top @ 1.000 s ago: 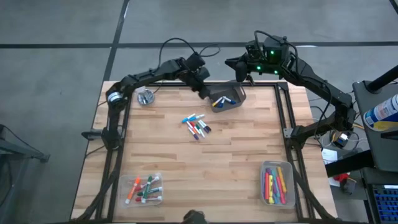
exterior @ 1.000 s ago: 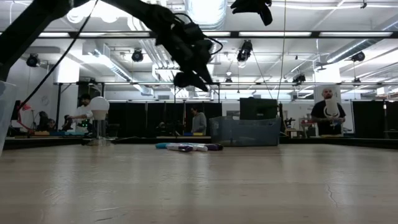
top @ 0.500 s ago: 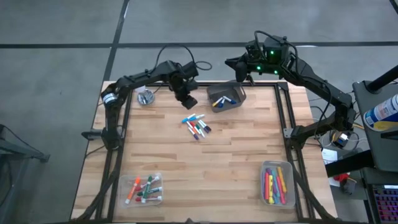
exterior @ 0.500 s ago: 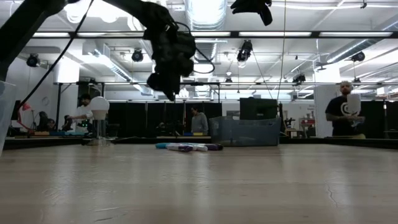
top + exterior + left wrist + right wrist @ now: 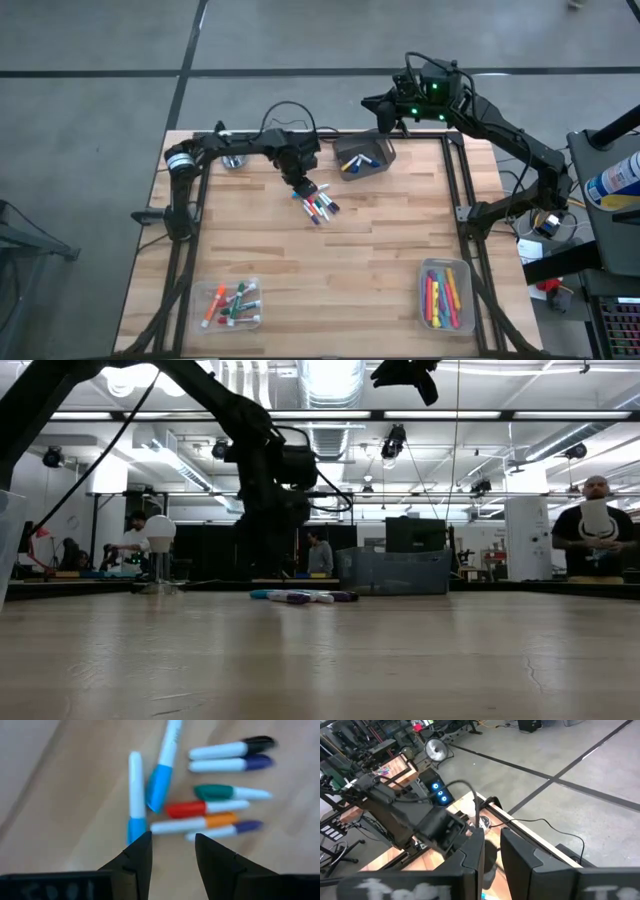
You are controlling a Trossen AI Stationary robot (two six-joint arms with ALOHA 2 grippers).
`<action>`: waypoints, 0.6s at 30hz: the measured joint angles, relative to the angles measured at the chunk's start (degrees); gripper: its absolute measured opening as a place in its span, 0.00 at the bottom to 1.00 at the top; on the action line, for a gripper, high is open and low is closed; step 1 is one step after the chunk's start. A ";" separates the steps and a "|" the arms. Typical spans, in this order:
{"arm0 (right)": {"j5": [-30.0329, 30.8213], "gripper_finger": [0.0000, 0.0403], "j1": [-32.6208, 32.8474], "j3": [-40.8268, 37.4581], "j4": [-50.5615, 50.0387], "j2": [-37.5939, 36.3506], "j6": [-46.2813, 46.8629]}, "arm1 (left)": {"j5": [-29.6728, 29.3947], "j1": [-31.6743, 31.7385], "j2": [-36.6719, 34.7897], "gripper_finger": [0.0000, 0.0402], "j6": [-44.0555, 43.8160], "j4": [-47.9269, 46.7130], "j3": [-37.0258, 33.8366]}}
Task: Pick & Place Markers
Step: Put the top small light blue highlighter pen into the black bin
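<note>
A loose cluster of white-bodied markers (image 5: 318, 203) with blue, red, green, orange, purple and black caps lies flat on the wooden table a little beyond its middle, and shows as a low row (image 5: 300, 597) in the low view. My left gripper (image 5: 303, 187) hovers open just above the cluster's left far side. In its wrist view its fingers stand apart (image 5: 172, 852) over the blue-capped and orange-capped markers (image 5: 210, 807). My right gripper (image 5: 385, 112) waits high over the far edge (image 5: 405, 372), its fingers a narrow gap apart (image 5: 492, 855).
A dark mesh bin (image 5: 375, 148) stands at the far edge with a few markers (image 5: 352, 165) inside. Two clear trays of markers sit at the near left (image 5: 258, 287) and near right (image 5: 445, 264). A small round metal object (image 5: 233, 158) is at the far left. People stand beyond the table.
My left gripper has swung away from over the mesh bin toward the table's left, then come toward the near edge and down. It now stands low over the marker cluster. The markers have not moved.
</note>
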 joint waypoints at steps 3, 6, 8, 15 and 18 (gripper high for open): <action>0.00 0.14 0.01 -0.01 0.01 0.00 0.01 | -6.84 -0.95 0.00 0.35 0.55 3.23 -2.51; 0.00 0.14 0.00 -0.01 0.03 0.00 0.16 | -14.31 -1.40 0.00 0.35 1.16 5.05 -4.11; 0.00 0.14 0.00 -0.01 0.03 0.00 0.20 | -15.48 -1.40 0.00 0.35 1.73 6.90 -5.38; 0.00 0.14 0.00 -0.01 0.05 0.00 0.23 | -13.84 -1.66 -0.42 0.35 1.37 5.90 -6.72; 0.00 0.14 0.00 -0.01 0.05 0.00 0.23 | -17.99 -1.66 -1.24 0.35 1.24 2.57 -5.46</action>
